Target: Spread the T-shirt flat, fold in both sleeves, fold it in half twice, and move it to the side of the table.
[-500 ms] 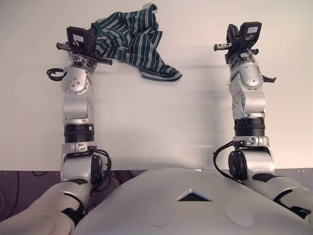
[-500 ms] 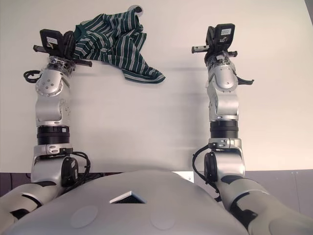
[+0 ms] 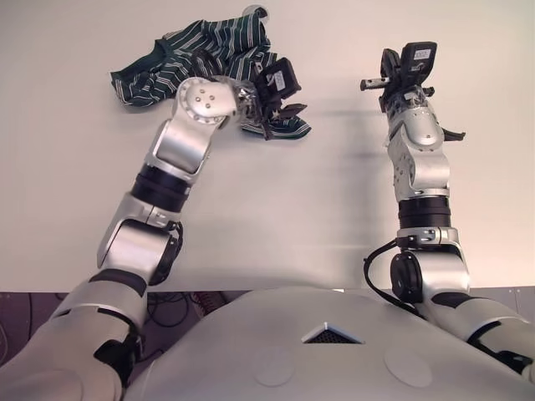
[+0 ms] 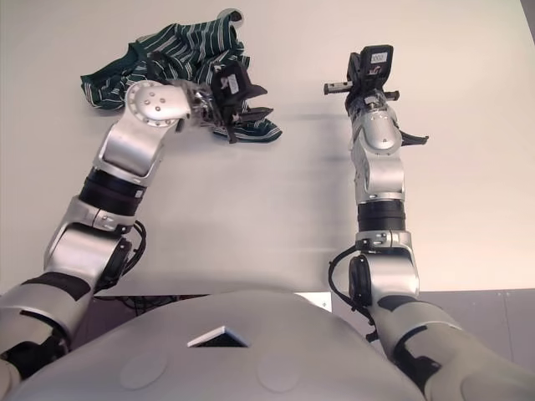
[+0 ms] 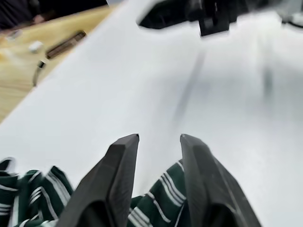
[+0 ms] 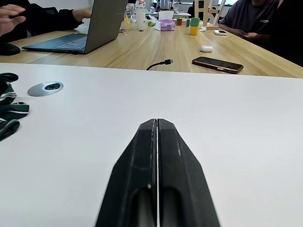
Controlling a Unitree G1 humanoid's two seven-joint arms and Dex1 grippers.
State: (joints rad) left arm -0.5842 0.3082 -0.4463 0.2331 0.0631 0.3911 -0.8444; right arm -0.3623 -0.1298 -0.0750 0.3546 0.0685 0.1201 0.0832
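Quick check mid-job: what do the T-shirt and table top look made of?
T-shirt: soft knit fabric, likely cotton, dark green with thin white stripes; it bunches in loose folds. Table top: smooth matte white surface, probably laminate; no grain shows.

On the table [image 3: 292, 209], far left: T-shirt [image 3: 217, 46]. Over its near right corner, left gripper [image 3: 288, 119]. Right gripper [image 3: 372, 83] well apart, rightward.
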